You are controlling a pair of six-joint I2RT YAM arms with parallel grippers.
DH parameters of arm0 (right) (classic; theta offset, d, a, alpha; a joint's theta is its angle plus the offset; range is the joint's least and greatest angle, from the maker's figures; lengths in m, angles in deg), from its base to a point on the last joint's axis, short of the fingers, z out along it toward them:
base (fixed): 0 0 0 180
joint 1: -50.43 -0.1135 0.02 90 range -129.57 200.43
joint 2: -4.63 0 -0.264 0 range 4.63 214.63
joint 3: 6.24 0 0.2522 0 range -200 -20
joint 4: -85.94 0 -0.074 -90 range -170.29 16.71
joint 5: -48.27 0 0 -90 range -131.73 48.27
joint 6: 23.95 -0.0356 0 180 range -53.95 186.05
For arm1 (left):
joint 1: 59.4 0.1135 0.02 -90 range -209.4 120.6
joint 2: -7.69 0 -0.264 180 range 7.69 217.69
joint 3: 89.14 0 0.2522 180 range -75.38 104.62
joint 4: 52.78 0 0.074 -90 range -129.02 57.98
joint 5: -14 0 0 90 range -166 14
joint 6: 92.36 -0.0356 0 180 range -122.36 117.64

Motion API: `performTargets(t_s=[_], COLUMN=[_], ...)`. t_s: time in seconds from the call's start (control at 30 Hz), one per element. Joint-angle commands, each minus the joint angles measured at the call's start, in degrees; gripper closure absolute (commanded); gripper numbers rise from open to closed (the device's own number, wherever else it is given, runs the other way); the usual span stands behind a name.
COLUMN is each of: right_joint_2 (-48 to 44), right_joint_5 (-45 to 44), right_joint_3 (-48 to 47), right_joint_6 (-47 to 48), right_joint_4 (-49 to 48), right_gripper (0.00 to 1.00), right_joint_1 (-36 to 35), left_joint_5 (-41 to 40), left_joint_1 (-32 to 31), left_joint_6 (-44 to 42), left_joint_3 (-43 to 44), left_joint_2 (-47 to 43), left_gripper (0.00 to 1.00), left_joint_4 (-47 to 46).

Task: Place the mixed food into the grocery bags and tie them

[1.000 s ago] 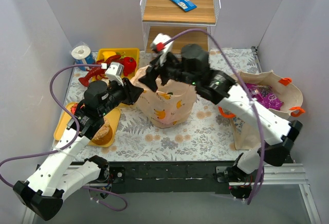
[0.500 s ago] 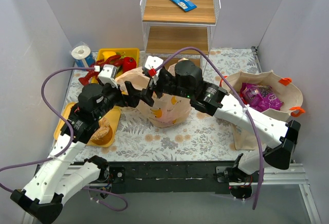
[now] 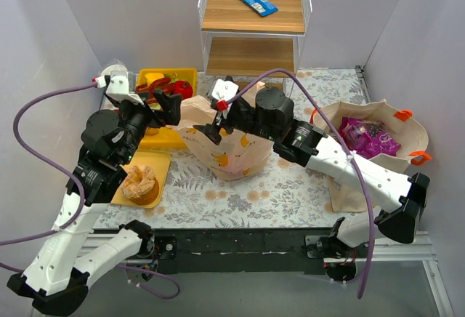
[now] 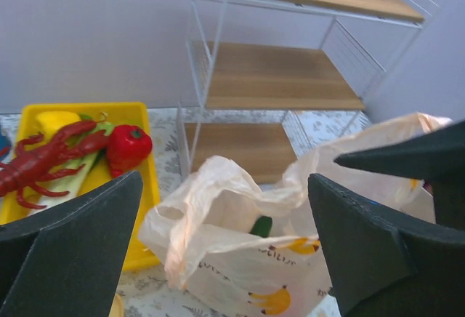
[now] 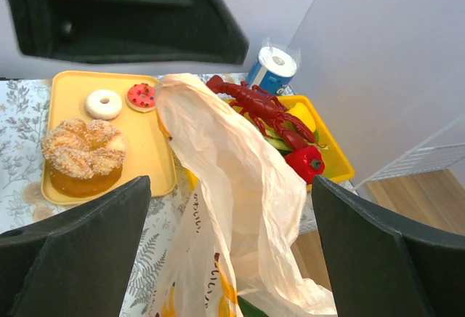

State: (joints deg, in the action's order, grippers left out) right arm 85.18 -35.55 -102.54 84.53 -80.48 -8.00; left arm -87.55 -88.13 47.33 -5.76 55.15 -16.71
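Now the left end effector [image 3: 168, 105] and right end effector [image 3: 211, 122] both hover released at the peach bag [image 3: 234, 155], central on the tabletop [image 3: 196, 190]; the food still in the trays should go in before crossing the handles to knot.

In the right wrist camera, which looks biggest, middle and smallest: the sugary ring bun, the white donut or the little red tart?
1. sugary ring bun, clearly the largest
2. white donut
3. red tart, only a bit smaller than the donut, so those two are close
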Motion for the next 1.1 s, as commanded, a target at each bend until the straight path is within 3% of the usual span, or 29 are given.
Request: performTargets(t_s=[0.0,0.03,0.13,0.23,0.27,0.4,0.7,0.9,0.93,1.03,1.07], right_joint_2=[-0.14,1.35,5.21,8.38,9.00,12.25,19.46,24.47,25.69,27.98,28.34], right_joint_5=[0.77,1.03,1.21,-0.02,-0.28,-1.60,-10.99,-15.31,-15.49,-17.33,-17.86], right_joint_3=[0.28,-0.16,-2.88,-5.08,-5.52,-8.94,-13.08,-18.00,-18.79,-22.48,-23.27], right_joint_6=[1.38,1.47,1.38,2.87,3.14,4.63,10.16,12.28,12.46,12.98,12.98], right_joint_4=[-5.26,-5.52,-6.40,-8.68,-9.30,-10.53,-13.43,-12.30,-11.60,-8.71,-7.82], right_gripper=[0.02,0.01,0.02,0.02,0.02,0.01,0.02,0.02,0.04,0.24,0.36], right_joint_1=[0.51,0.43,0.16,-1.59,-2.55,-4.67,-8.80,-9.24,-9.24,-9.15,-9.07], left_joint_5=[-11.98,-17.05,-21.05,-11.08,-3.03,14.25,27.19,30.62,30.71,31.50,32.46], left_joint_1=[-0.01,-0.01,2.17,11.74,15.25,32.12,42.87,44.55,44.64,44.64,44.73], left_joint_6=[-3.28,-3.98,-6.36,-2.09,-0.49,8.04,13.32,12.80,12.62,12.01,11.92], left_joint_3=[1.83,1.83,3.58,4.47,4.29,1.84,-6.69,-7.40,-7.66,-8.10,-8.10], left_joint_2=[3.15,4.38,10.35,14.92,16.07,19.24,20.57,19.86,19.69,19.07,18.90], left_gripper=[0.02,0.02,0.02,0.02,0.02,0.02,0.02,0.02,0.02,0.02,0.02], left_joint_4=[-2.96,-5.14,-7.53,-8.58,-8.68,-10.52,-17.29,-18.44,-18.70,-19.31,-19.58])
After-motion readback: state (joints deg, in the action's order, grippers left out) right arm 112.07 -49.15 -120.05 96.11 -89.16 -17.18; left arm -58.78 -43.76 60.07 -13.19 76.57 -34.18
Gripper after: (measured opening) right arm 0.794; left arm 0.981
